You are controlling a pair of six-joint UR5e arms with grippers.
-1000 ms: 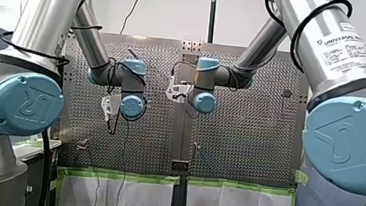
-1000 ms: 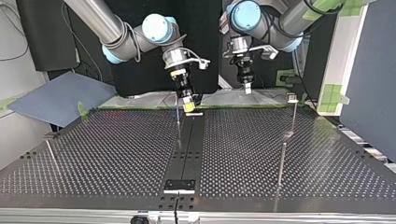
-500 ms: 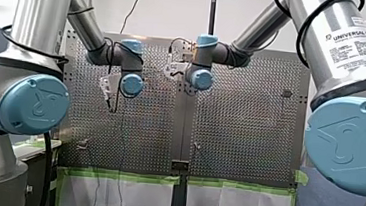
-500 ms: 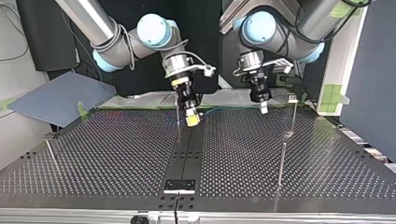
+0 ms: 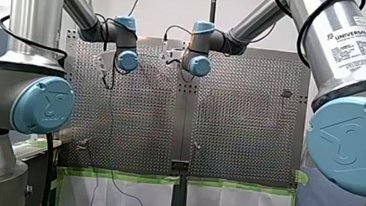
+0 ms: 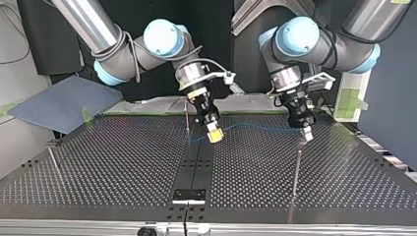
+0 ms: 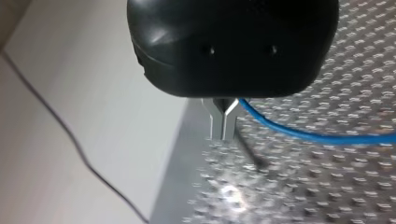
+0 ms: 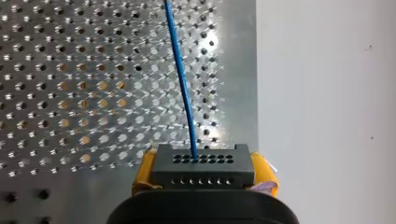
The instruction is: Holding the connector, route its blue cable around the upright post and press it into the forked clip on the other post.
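Perforated tabletop [image 6: 123,162] now lies beneath both arms, which have swung out over it. Our right end effector [image 6: 215,134] stays clamped on the connector [image 8: 202,167]. Our left end effector [image 6: 307,133] pinches the blue cable [image 7: 303,136], now stretched between them, ready for routing.

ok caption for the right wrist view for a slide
Yellow-padded right gripper clamps a black connector, its blue cable running ahead over the perforated table.

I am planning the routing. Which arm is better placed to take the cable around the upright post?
Probably the left. My right claw clamps the connector. My left claw pinches the blue cable farther along, and an upright post stands beside it in the top view.
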